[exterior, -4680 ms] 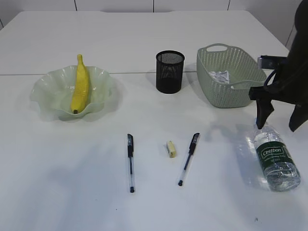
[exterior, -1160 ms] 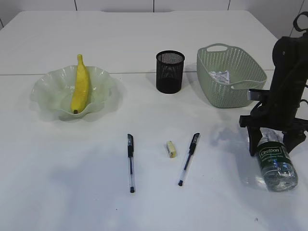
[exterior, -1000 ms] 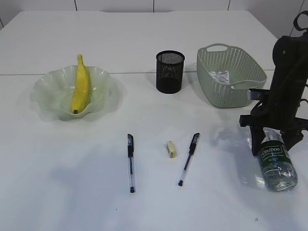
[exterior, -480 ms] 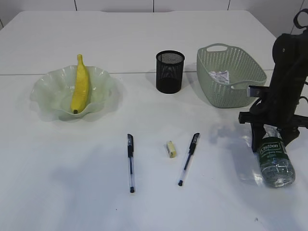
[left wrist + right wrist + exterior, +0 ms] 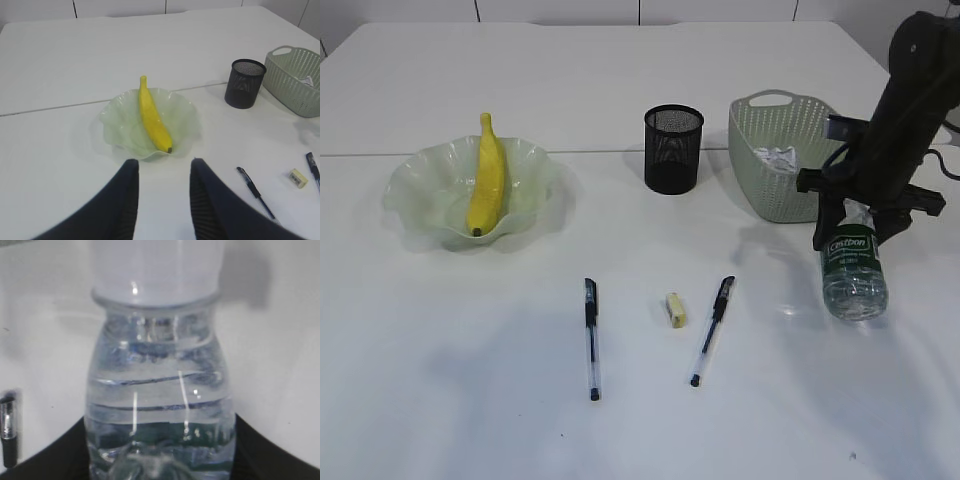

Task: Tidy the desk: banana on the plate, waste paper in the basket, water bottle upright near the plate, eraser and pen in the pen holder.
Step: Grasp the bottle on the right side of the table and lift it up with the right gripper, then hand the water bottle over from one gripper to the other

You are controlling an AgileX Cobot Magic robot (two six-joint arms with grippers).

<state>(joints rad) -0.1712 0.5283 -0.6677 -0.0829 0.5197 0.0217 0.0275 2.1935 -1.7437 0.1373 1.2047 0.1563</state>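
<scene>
A white desk (image 5: pixel 620 420) fills the view, and on it we see the banana (image 5: pixel 486 186) already lying in the plate (image 5: pixel 415 180) and crumpled waste paper (image 5: pixel 778 158) in the basket (image 5: pixel 760 190). Two pens (image 5: pixel 590 336) and an eraser (image 5: pixel 675 309) lie loose, well short of the mesh pen holder (image 5: pixel 673 148). Our right gripper (image 5: pixel 862 205) is clamped on the neck end of the water bottle (image 5: pixel 854 275), which hangs base-down over the desk, just in front of the basket — far from the plate. The left gripper (image 5: pixel 161 192) hovers with its jaws apart, holding nothing, well back from the plate. We judge the risk lies in the grip: the bottle is heavy with water and held high up, so it could swing or slip on the carry across, or tip on landing if released off-vertical — and a low path could sweep the pens.
</scene>
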